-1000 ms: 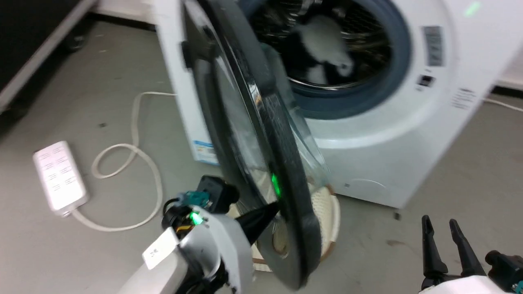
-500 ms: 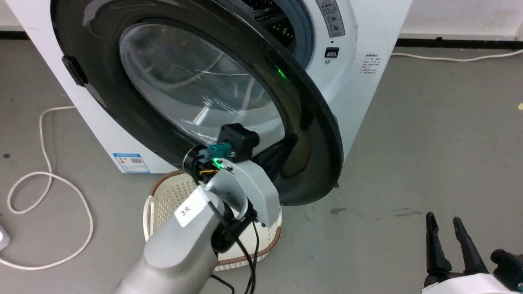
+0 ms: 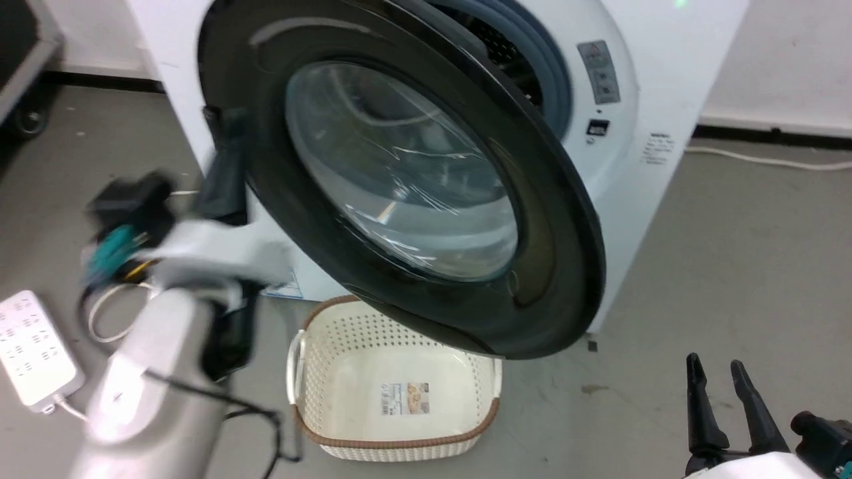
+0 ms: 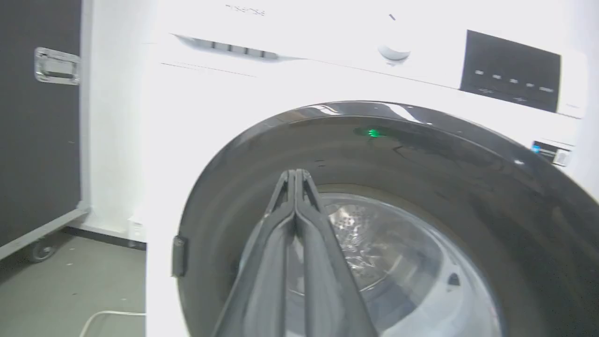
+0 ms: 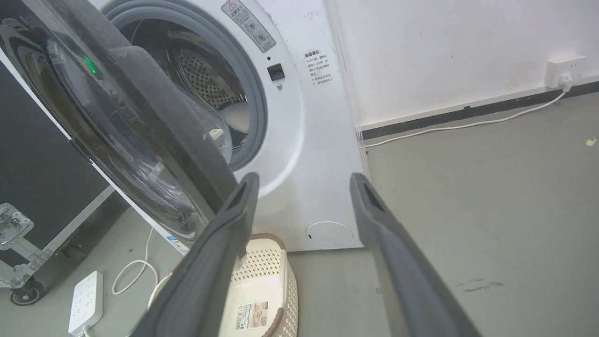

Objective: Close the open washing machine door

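Washing machine door [image 3: 399,173] hangs half-open across the frame's middle, hinged at the left, free edge lower right. Left gripper [image 4: 295,180], fingers pressed together, points at its outer face near the hinge [image 4: 179,255]; right gripper [image 3: 722,382], spread, sits well apart at lower right.

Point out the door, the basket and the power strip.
door [image 3: 559,266]: head view, black rim, right side.
basket [image 3: 359,332]: head view, perforated back wall.
power strip [image 3: 30,349]: head view, top face.
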`<state>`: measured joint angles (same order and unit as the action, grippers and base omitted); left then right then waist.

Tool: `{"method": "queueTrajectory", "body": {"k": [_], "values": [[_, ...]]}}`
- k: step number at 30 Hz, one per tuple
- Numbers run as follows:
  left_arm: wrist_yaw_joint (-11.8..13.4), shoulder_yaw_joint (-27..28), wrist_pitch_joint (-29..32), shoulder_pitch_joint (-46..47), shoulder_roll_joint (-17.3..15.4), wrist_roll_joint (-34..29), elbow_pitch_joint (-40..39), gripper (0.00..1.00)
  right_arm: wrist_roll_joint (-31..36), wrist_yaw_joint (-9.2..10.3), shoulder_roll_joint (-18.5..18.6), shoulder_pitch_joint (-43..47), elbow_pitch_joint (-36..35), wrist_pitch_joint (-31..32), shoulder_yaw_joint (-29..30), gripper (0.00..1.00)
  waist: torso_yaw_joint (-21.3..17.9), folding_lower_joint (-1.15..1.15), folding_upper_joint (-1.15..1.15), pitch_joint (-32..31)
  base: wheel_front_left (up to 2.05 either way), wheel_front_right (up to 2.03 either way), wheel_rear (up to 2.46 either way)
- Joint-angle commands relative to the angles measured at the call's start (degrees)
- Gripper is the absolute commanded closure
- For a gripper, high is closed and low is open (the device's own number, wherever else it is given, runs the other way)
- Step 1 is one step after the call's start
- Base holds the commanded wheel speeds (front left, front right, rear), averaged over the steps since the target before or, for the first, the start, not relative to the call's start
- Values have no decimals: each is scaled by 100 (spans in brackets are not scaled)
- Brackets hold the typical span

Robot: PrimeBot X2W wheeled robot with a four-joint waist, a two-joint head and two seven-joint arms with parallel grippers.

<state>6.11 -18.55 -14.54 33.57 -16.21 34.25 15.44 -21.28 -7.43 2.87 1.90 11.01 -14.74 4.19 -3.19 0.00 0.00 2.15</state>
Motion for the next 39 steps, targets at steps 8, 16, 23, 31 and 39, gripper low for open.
{"method": "queueTrajectory", "body": {"k": [8,16,23,31,39], "values": [[414,1143,-44,-2207,211,-440,-297,100,68,-6,0,159,14,-26,-99,0,134,0,0,-244,0,0,0],[137,884,139,-2749,316,-273,235,56,60,-6,0,197,-22,-26,-99,0,97,0,0,-272,0,0,0],[175,865,30,-2789,284,-448,140,0,373,-6,0,176,-317,-26,153,100,55,0,0,-279,0,0,0],[284,972,-25,-2884,296,-605,-239,0,847,-6,0,-125,-923,70,-893,100,89,0,0,-136,0,0,0],[328,1033,-37,-2838,338,-670,-519,0,668,-6,0,-997,166,467,-1743,100,284,0,0,152,0,0,0]]}}
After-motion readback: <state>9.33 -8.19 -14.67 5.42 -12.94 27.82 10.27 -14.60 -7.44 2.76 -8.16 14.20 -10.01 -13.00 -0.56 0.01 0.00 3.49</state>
